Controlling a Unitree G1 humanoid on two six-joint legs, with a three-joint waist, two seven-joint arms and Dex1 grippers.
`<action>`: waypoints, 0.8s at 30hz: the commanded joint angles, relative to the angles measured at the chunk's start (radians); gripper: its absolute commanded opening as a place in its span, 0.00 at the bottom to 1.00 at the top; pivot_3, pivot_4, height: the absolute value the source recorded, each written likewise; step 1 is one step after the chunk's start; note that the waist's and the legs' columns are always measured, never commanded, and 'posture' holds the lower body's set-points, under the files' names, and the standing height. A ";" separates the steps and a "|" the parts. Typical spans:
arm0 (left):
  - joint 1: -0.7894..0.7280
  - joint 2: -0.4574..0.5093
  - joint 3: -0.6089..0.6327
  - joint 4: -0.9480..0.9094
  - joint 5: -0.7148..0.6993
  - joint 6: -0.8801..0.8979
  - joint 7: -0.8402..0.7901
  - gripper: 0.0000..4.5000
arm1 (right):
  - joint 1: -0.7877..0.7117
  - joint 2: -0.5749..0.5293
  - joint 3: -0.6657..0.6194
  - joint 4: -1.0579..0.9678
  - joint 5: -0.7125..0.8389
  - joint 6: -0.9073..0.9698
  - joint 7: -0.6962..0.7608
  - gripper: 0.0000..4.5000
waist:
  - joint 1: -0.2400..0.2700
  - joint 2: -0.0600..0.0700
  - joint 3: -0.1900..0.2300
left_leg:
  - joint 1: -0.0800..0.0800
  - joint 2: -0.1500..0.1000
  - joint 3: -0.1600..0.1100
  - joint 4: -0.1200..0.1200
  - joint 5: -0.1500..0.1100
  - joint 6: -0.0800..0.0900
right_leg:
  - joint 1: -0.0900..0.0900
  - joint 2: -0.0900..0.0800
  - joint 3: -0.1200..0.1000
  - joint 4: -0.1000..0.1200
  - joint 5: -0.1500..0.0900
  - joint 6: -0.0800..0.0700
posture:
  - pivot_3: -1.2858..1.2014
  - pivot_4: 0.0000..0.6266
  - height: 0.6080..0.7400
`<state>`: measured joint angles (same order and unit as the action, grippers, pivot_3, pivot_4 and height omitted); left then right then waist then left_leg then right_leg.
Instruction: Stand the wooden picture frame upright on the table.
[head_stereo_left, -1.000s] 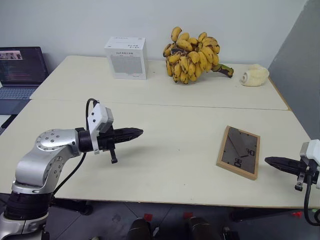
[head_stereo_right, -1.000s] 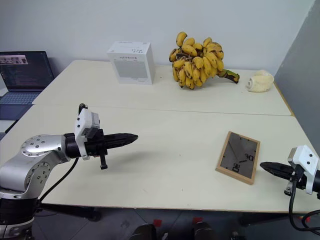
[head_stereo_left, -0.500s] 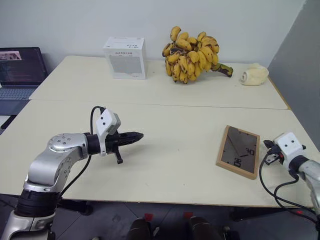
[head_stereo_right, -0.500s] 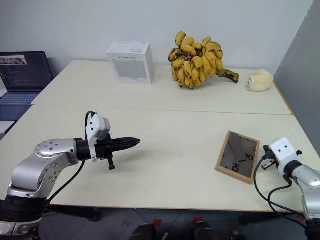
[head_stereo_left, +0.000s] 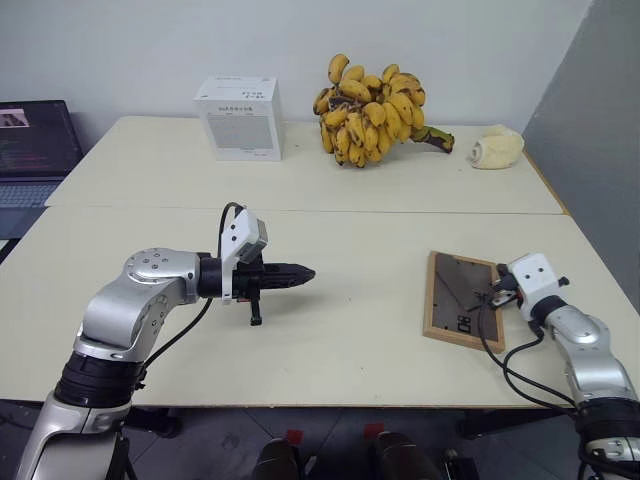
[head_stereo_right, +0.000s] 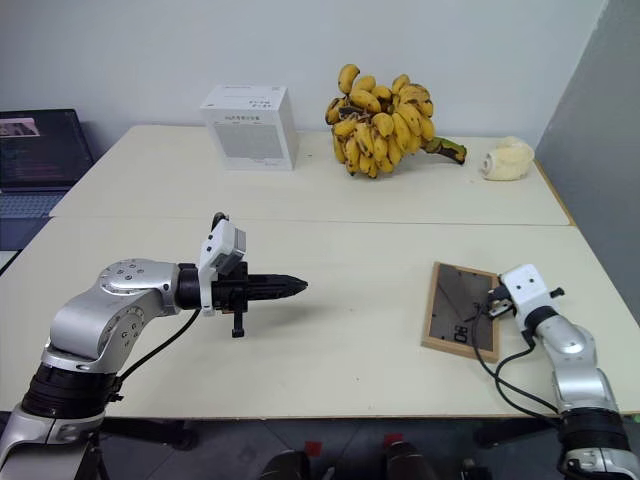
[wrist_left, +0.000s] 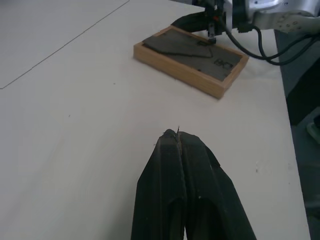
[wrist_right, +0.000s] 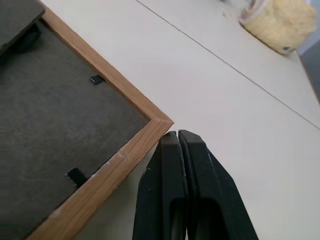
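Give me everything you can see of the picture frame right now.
The frame is a small rectangle of light wood, lying flat and face down on the table, near its right front edge. Its dark grey-brown back panel faces up, with the prop stand folded flat, small black clips and black marks. The shut right pincer sits at a far corner of the frame on its right edge, touching or nearly so. Nothing else touches the frame.

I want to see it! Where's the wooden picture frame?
The light-wood rectangular picture frame lies flat, back up, on the cream table's right side, beside the right tool.
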<state>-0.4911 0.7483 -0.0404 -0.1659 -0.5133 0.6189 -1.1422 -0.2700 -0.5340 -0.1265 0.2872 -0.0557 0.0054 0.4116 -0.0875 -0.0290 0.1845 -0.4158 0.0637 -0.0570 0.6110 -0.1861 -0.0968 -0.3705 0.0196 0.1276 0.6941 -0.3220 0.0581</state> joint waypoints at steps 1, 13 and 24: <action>-0.029 -0.003 -0.004 0.005 -0.001 -0.024 -0.020 0.00 | -0.031 0.044 0.046 -0.046 0.000 0.017 -0.008 0.01 | -0.002 0.000 0.000 | 0.000 0.000 0.000 0.000 0.000 0.000 | -0.001 0.000 0.000 0.002 0.000 -0.001 | 0.52 0.24 1.00; -0.031 0.002 0.000 0.010 0.007 -0.032 -0.027 0.00 | -0.035 0.021 0.040 -0.072 -0.012 0.029 -0.020 0.01 | 0.004 0.000 0.000 | -0.001 -0.001 -0.001 0.000 0.000 0.000 | -0.002 0.000 0.000 0.003 -0.001 -0.002 | 0.52 0.24 1.00; -0.035 -0.002 -0.008 0.037 0.026 -0.053 -0.033 0.00 | 0.186 -0.129 -0.025 -0.261 0.086 0.077 0.136 0.01 | 0.018 0.001 0.000 | -0.001 0.000 -0.001 0.000 0.000 0.000 | -0.002 0.000 0.000 0.003 -0.003 0.001 | 0.52 0.24 1.00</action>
<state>-0.5094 0.7438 -0.0544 -0.1256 -0.4907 0.5866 -1.1688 -0.0988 -0.6727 -0.1535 0.1109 -0.0029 0.0619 0.5367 -0.0692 -0.0279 0.1849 -0.4165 0.0633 -0.0577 0.6109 -0.1861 -0.0967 -0.3728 0.0200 0.1274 0.6974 -0.3249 0.0593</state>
